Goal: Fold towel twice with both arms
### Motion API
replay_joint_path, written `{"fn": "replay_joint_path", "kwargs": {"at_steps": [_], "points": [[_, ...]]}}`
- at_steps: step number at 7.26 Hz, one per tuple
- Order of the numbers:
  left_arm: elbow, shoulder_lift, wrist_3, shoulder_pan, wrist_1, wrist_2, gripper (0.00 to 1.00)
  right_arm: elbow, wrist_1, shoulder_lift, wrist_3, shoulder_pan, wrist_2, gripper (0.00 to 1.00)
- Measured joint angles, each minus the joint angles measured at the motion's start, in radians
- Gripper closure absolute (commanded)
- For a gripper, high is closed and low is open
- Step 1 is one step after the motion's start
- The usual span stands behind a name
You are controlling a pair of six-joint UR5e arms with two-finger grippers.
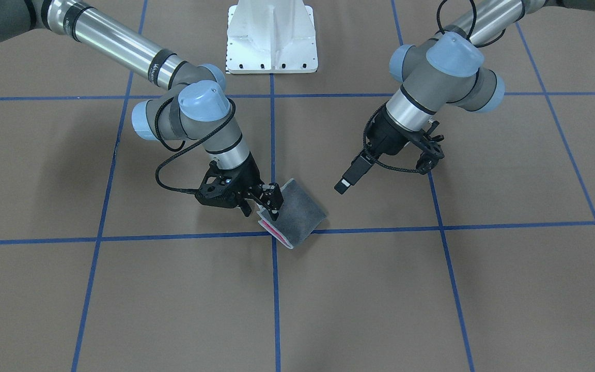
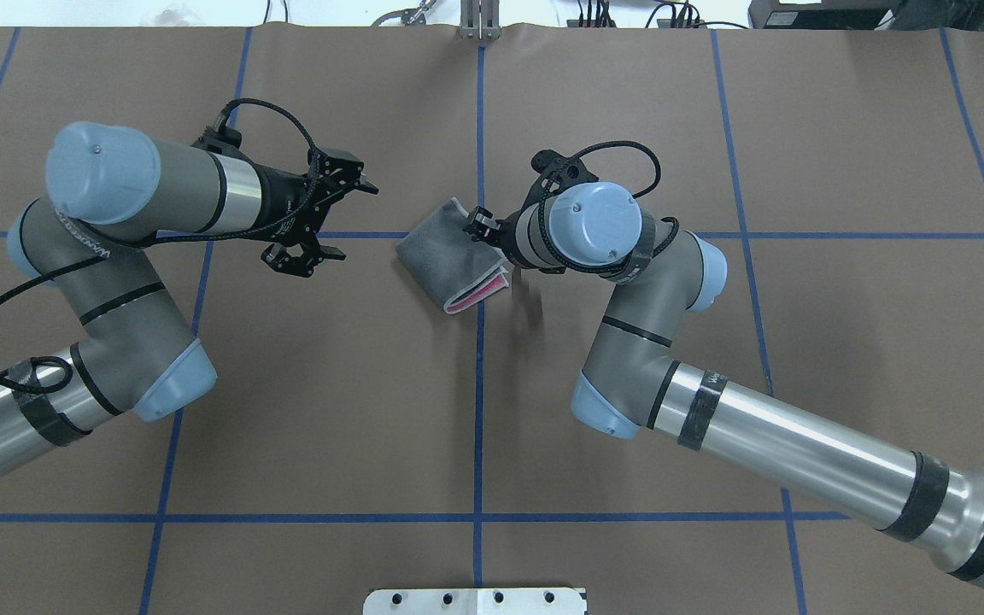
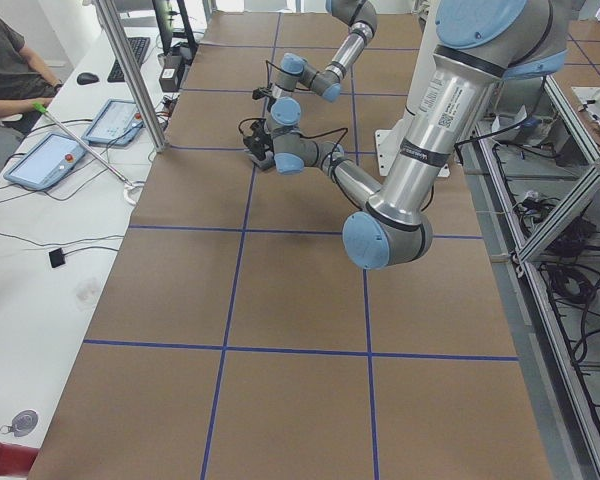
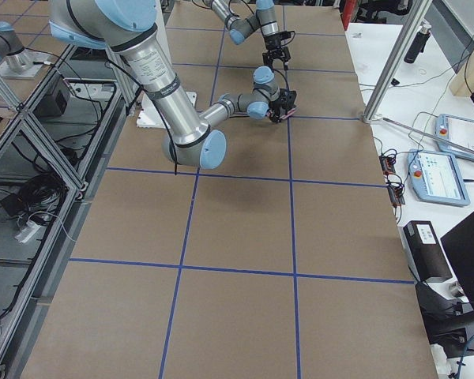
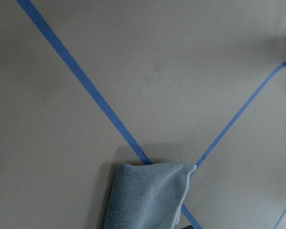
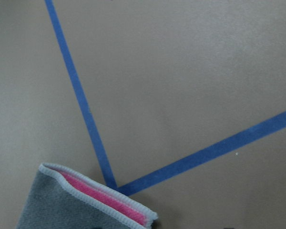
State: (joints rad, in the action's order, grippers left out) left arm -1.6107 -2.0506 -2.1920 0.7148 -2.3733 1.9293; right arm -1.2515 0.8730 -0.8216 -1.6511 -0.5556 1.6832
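Jaws of the left gripper [image 2: 354, 220] were spread clear of the towel [image 2: 445, 256], folded on the surface [image 2: 330, 410]; those of the right gripper [image 1: 264, 206], at its edge, were not clamped, though whether they were closing could not be judged.

Bare table [image 2: 372, 290] lies between the left gripper [image 2: 354, 220] and the towel [image 2: 443, 254], whose far side the right gripper [image 2: 478, 225] blocks.

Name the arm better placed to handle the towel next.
Right, probably. The right gripper is already at the towel's open pink edge. The left gripper hangs open, well clear of the towel, and would have to travel over to it first.
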Motion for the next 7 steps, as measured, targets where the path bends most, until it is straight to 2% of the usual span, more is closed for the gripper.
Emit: {"fn": "replay_joint_path", "kwargs": {"at_steps": [1,2,4,7], "points": [[0.000,0.000,0.000,0.000,0.000,-0.001,0.00,0.018,-0.031,0.002,0.003,0.000,-0.001,0.42],[0.000,0.000,0.000,-0.001,0.000,-0.001,0.00,0.027,-0.043,0.001,0.005,-0.001,-0.001,0.50],[0.001,-0.001,0.000,-0.003,0.001,-0.001,0.00,0.031,-0.049,0.004,0.005,-0.002,-0.001,0.56],[0.003,-0.002,-0.001,-0.004,0.000,-0.002,0.00,0.032,-0.049,0.006,0.005,-0.005,-0.004,0.56]]}}
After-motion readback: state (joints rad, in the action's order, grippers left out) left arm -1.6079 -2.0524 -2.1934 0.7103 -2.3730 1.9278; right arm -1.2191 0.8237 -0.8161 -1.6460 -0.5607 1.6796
